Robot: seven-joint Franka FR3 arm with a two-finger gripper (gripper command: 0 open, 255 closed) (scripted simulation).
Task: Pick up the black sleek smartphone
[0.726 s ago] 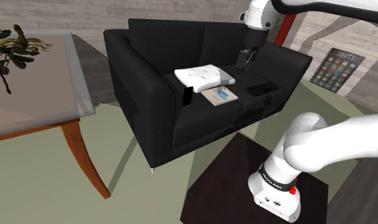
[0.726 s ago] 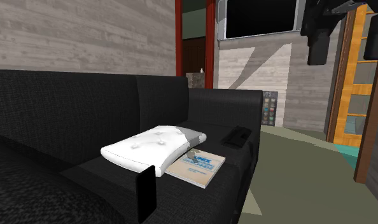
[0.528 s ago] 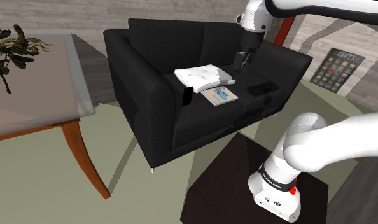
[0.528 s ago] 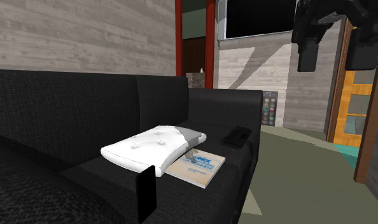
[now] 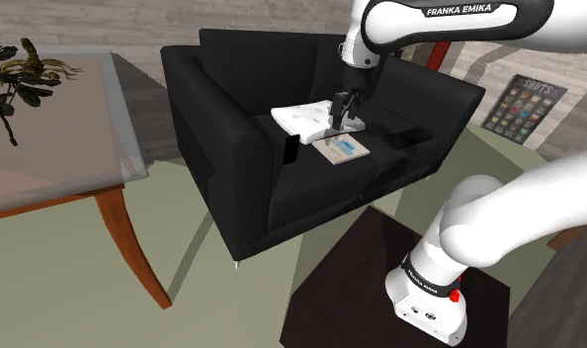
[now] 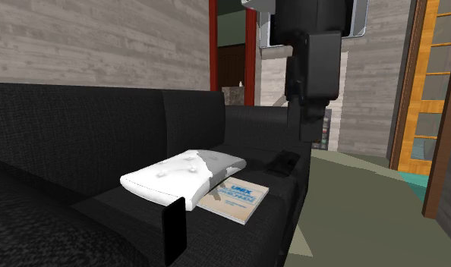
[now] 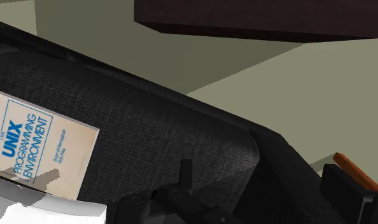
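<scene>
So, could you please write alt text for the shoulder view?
A white robot arm reaches over a black sofa, its black hand hanging above a white pillow and a book. A black smartphone stands upright beside the pillow.

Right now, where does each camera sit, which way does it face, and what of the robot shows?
Shoulder view: beside the stand, looking down at the sofa; stand, arm and tool show.
Second exterior view: low at the sofa's end, looking along the seat; the tool shows.
Wrist view: on the tool, looking across the seat edge towards the stand.
All three share the book.
</scene>
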